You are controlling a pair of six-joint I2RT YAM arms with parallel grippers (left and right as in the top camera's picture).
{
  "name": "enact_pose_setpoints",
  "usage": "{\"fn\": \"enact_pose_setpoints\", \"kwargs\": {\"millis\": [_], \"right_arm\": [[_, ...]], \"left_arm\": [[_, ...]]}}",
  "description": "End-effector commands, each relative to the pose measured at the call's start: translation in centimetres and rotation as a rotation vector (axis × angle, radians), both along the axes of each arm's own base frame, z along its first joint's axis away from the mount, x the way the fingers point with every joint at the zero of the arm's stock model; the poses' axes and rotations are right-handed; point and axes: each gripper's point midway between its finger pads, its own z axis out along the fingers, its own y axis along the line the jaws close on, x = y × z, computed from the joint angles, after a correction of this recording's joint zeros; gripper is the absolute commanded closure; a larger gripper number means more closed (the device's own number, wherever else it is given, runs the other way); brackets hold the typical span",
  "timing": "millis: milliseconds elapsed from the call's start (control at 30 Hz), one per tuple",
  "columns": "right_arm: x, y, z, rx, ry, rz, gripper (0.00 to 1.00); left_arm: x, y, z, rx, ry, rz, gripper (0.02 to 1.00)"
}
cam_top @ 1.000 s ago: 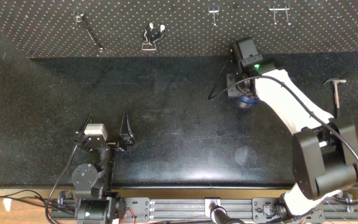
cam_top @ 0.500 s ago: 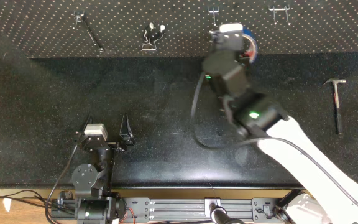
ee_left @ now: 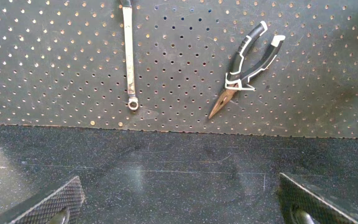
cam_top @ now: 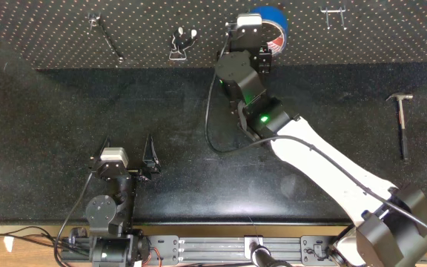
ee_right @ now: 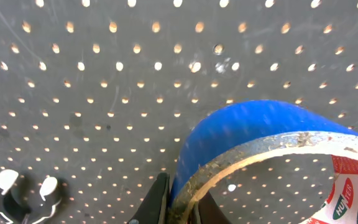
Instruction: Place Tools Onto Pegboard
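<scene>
A blue roll of tape (cam_top: pixel 273 18) is held up against the pegboard (cam_top: pixel 50 30), with my right gripper (cam_top: pixel 267 38) shut on its rim. In the right wrist view the tape (ee_right: pixel 253 130) arcs up from the gripper (ee_right: pixel 179 208), close in front of the board's holes. A wrench (cam_top: pixel 110 37) and black-and-white pliers (cam_top: pixel 181 43) hang on the board to the left; the left wrist view shows the wrench (ee_left: pixel 129 56) and the pliers (ee_left: pixel 244 65) too. My left gripper (cam_top: pixel 127 147) stands open near its base, holding nothing.
A hammer (cam_top: pixel 401 122) lies on the black mat at the far right. A bare metal hook (cam_top: pixel 333 15) sticks out of the board right of the tape. The pliers' white handle tips (ee_right: pixel 23 186) show near the tape in the right wrist view.
The right arm lifted the tape from over the mat up to the pegboard, then shifted it a little leftward and higher along the board. The left arm has stayed still.
</scene>
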Motion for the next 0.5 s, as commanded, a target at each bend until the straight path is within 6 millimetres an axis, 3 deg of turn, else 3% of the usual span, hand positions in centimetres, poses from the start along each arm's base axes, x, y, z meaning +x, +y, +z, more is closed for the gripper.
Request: {"fn": "enact_pose_setpoints", "kwargs": {"millis": [33,500], "right_arm": [[0.6,0.1,0.5,-0.028,-0.032,-0.011,0.925],[2.7,1.3,-1.9,-0.004,-0.047,0.004,0.925]], "left_arm": [[0.0,-0.1,-0.1,-0.001,0.001,-0.007,0.023],[0.0,-0.1,-0.1,-0.001,0.001,-0.007,0.023]]}}
